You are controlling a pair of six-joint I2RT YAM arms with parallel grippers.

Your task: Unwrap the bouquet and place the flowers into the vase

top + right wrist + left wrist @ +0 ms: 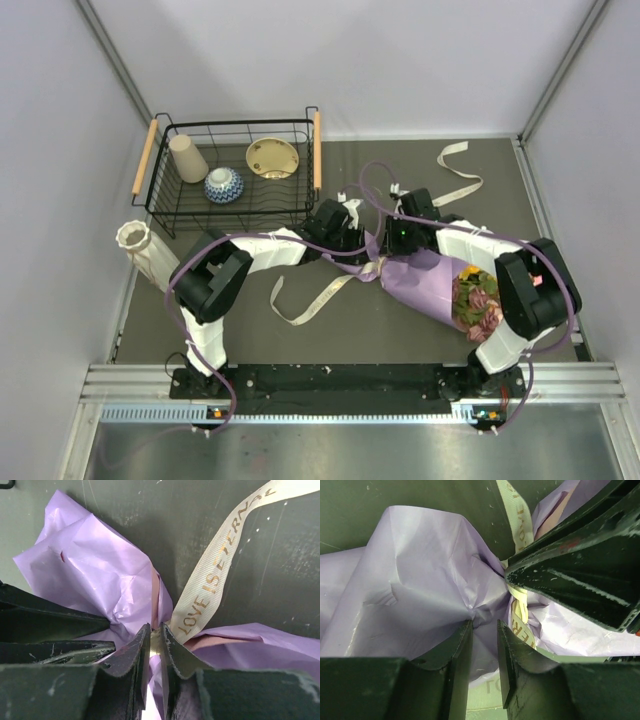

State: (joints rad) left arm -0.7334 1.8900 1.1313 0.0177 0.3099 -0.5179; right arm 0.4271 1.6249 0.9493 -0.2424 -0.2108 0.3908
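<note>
The bouquet [430, 282] lies on the table, a lilac paper cone with its flowers [478, 300] pointing to the near right. Its tied neck sits between my two grippers. My left gripper [360, 245] [485, 625] is shut on the bunched lilac paper [430, 580] at the neck. My right gripper [390, 250] [156, 629] is slightly open at the cream ribbon [215, 575] where it is tied to the neck. One ribbon tail [310, 298] trails to the near left. The cream ribbed vase [140, 245] stands at the far left, apart from both arms.
A black wire basket [165, 215] with wooden handles stands at the back left. It holds a beige cup [187, 158], a blue-and-white bowl [224, 185] and a yellowish dish [272, 158]. Another piece of ribbon [462, 175] lies at the back right.
</note>
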